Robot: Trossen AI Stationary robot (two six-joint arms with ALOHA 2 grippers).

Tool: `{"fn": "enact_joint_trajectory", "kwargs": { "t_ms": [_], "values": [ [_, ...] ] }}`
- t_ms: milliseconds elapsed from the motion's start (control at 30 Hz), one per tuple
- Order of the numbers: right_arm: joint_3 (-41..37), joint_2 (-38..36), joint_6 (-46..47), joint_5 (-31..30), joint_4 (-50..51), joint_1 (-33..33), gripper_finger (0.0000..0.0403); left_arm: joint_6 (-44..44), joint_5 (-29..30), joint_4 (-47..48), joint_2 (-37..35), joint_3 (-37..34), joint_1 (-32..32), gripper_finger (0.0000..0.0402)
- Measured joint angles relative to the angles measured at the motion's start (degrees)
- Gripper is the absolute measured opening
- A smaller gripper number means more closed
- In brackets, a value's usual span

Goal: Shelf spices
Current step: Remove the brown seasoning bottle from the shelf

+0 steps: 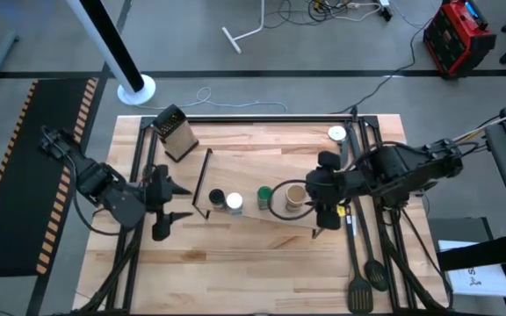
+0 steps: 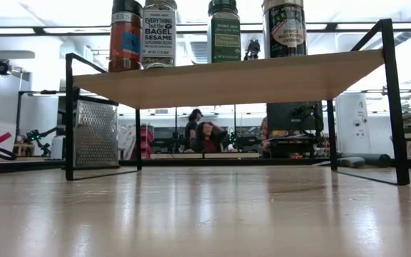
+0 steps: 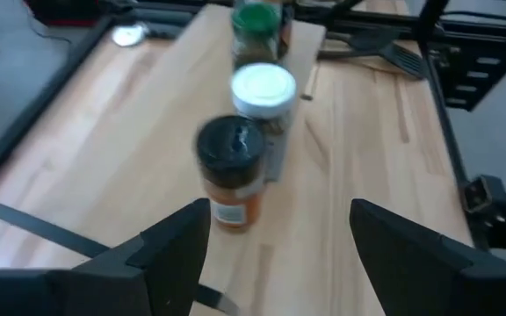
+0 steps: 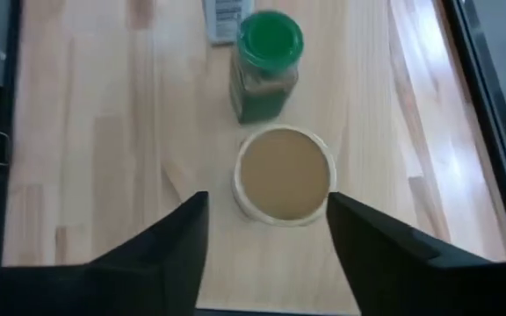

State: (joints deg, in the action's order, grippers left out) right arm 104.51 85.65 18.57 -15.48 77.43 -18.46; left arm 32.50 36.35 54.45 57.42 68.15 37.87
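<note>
Bare wood of the table [image 2: 205, 214] filled the foreground of the low view, and beyond it stood the shelf [image 2: 227, 80] on its black frame ends, carrying four jars in a row. From above, the black-lidded jar [image 1: 217, 199] and the white-lidded jar [image 1: 234, 202] stood touching or nearly so at the shelf's left end, the green-lidded jar [image 1: 263, 195] a little apart to their right, and the wider tan-lidded jar [image 1: 296, 197] just beside it at the right end. All four stood upright. Left gripper [image 1: 167, 207] hovered just left of the shelf, fingers spread apart and empty, pointing toward the black-lidded jar. Right gripper [image 1: 321, 211] hung at the shelf's right end, just right of the tan-lidded jar, its fingers likewise parted and holding nothing; its wrist view looked down on the tan lid between them. A grater [image 1: 175, 132] stood near the table's far left corner, behind the shelf.
</note>
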Motion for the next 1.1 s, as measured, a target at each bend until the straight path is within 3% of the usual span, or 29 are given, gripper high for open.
{"fn": "enact_joint_trajectory", "kwargs": {
  "t_ms": [467, 1100],
  "values": [
    [7.91, 10.1, -2.18, -1.06, 7.78, 1.53, 0.0325, -0.26, 2.29, 3.19, -1.22, 2.27, -0.06, 0.0263],
    [4.54, 13.81, -4.7, 5.0, 5.4, 5.29, 0.0339, 0.77, 2.02, 4.5, -1.28, 1.87, -0.09, 0.0263]
  ]
}}
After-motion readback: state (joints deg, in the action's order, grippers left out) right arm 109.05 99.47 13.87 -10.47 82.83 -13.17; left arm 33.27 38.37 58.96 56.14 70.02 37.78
